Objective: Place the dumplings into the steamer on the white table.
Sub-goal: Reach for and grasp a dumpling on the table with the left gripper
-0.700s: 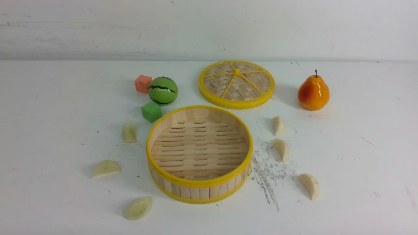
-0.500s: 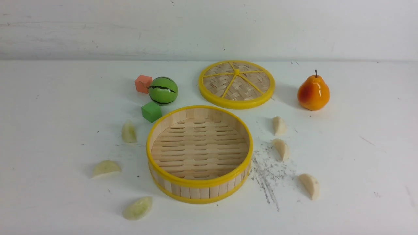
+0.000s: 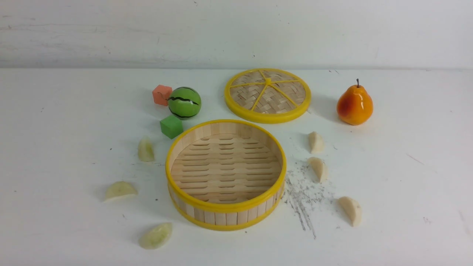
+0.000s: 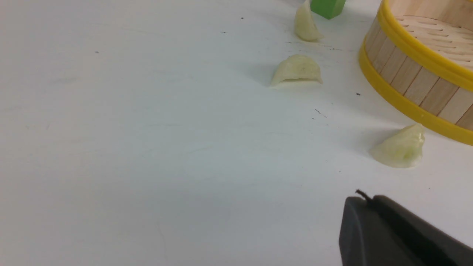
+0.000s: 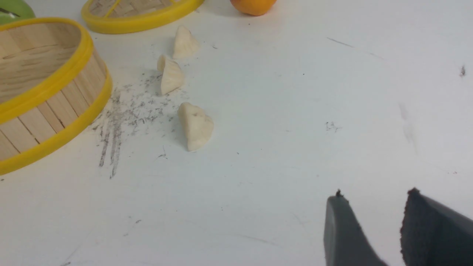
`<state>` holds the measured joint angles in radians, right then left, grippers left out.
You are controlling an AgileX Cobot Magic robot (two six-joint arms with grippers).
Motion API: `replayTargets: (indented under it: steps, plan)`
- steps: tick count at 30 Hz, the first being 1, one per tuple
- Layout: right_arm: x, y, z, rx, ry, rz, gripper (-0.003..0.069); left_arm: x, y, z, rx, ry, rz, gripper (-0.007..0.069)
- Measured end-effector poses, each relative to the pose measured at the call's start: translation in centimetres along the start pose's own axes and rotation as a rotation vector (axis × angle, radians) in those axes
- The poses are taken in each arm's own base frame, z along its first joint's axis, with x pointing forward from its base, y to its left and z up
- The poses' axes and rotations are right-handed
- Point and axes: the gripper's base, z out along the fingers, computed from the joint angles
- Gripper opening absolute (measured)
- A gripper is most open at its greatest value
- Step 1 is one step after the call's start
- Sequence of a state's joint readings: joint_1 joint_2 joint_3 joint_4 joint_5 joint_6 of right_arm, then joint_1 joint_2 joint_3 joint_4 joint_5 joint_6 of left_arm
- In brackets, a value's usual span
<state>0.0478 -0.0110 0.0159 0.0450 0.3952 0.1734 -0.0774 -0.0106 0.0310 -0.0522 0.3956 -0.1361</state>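
Observation:
The steamer (image 3: 225, 207) stands empty in the middle of the white table (image 3: 55, 129). Three pale green dumplings lie to its left (image 3: 146, 149), (image 3: 120, 190), (image 3: 156, 235), and three cream dumplings to its right (image 3: 316, 142), (image 3: 318, 168), (image 3: 351, 210). Neither gripper shows in the front view. In the left wrist view my left gripper (image 4: 364, 199) is shut and empty, a short way from the nearest green dumpling (image 4: 401, 147). In the right wrist view my right gripper (image 5: 375, 195) is open with nothing between its fingers, well short of the nearest cream dumpling (image 5: 196, 125).
Behind the steamer lies its woven lid (image 3: 268, 95). A toy watermelon (image 3: 184, 102), an orange cube (image 3: 162, 95) and a green cube (image 3: 171, 126) sit at the back left. A pear (image 3: 354, 104) stands at the back right. Grey scuff marks (image 3: 301, 199) lie right of the steamer.

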Motion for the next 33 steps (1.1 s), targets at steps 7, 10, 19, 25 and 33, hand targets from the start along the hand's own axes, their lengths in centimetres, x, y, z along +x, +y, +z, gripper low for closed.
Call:
replayTargets:
  steps: [7,10,19,25,33]
  plan:
    - [0.0,0.0,0.0,0.0,0.0,0.0,0.0239,0.0,0.0,0.0,-0.003,0.0,0.008,0.0019]
    - [0.0,0.0,0.0,0.0,0.0,0.0,0.0239,0.0,0.0,0.0,-0.003,-0.003,0.009,0.0021]
    - [-0.4,-0.1,0.1,0.009,-0.067,-0.055,0.0239,-2.1,-0.3,-0.3,0.029,-0.237,0.011,0.0028]
    - [-3.5,0.6,-0.7,-0.061,-0.426,-0.075,0.0239,-4.3,-0.6,-1.1,0.066,-0.494,0.012,0.0035]
    - [-6.9,1.6,-3.6,-0.197,-0.923,-0.02,0.0239,-5.5,-0.8,-1.9,0.123,-0.651,-0.087,0.0041]
